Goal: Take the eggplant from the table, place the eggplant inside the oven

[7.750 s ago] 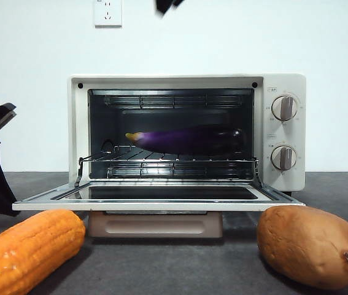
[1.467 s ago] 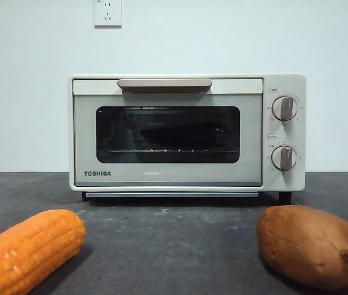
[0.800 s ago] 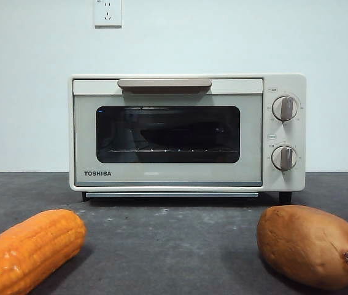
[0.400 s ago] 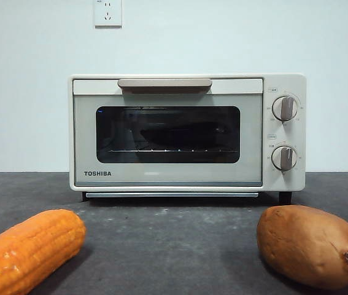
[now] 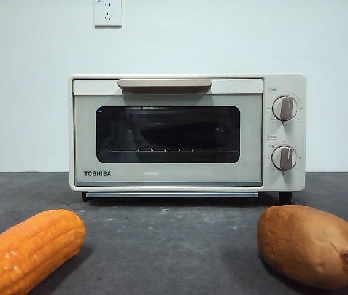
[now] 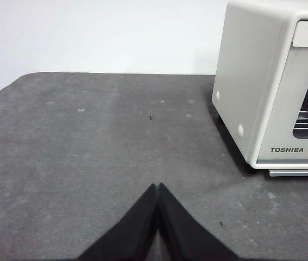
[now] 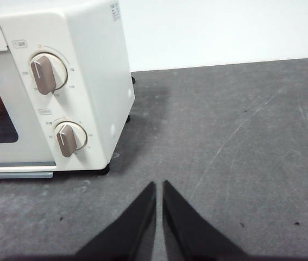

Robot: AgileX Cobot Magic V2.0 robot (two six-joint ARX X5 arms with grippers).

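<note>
front view shows you the oven [image 5: 186, 132] with its door up and closed, handle [image 5: 164, 83] across the top at 12 o'clock. behind the dark glass a long dark shape lies on the rack [image 5: 167, 150]; that reads as the eggplant [image 5: 183, 134], though the tint hides its colour. the corn [image 5: 26, 249] sits on the table [image 5: 174, 239] at 8 o'clock of the oven, the sweet potato [image 5: 312, 246] at 4 o'clock, both well apart from the door.

neither arm enters this view. on the left wrist view your left gripper [image 6: 158, 187] has its jaws pressed together with nothing between them, hovering over bare table with the oven's side wall off at 2 o'clock. on the right wrist view your right gripper [image 7: 159, 187] has its jaws nearly together, only a thin slit left, holding nothing, with the two knobs [image 7: 48, 73] at 10 o'clock.

to my eye the task is at its end: eggplant inside, door shut, both arms drawn clear. the next move asks little of you. keep both arms off the oven and parked, and don't brush the corn or sweet potato. if you want certainty, check through the glass that the eggplant sits fully on the rack.
</note>
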